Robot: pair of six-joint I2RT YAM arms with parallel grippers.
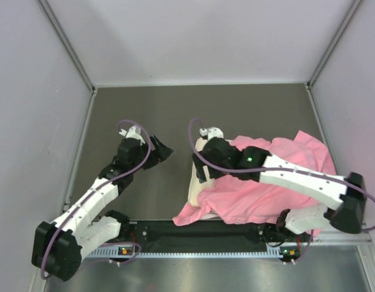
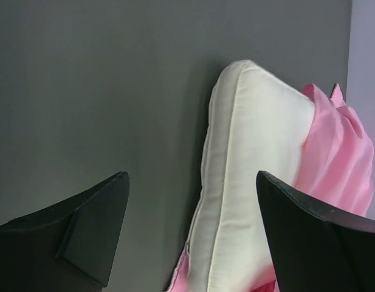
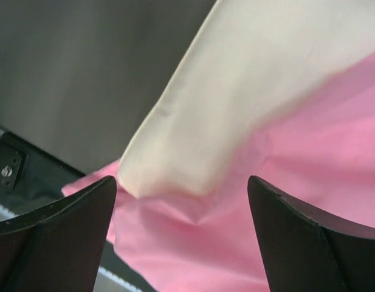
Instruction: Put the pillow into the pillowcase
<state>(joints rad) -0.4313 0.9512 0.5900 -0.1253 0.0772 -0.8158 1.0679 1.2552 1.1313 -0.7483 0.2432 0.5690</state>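
- Both tools are spread wide and pinch nothing: our left gripper (image 1: 161, 152) hangs over the bare table (image 1: 144, 115) just left of the pillow (image 2: 248, 182), and our right gripper (image 3: 182, 182) hovers above the line where pillow meets pillowcase (image 1: 248, 204)
- The pillow lies near the middle of the table with its left end bare; the pink case covers the rest and bunches away to the right
- We cannot tell whether the covered part sits inside the case or merely under a loose layer, so we could misjudge how far along we are
- With nothing held, we judge the shiny cloth may slip back off the pillow
- If our right fingers close here, they may catch pillow and cloth together, and a pull would then drag the pillow out, not the case on
- The case's near corner reaches the black rail (image 1: 175, 231) at the table edge, where it could snag
- Our right arm lies across the case, so a careless sweep could rumple or shift it
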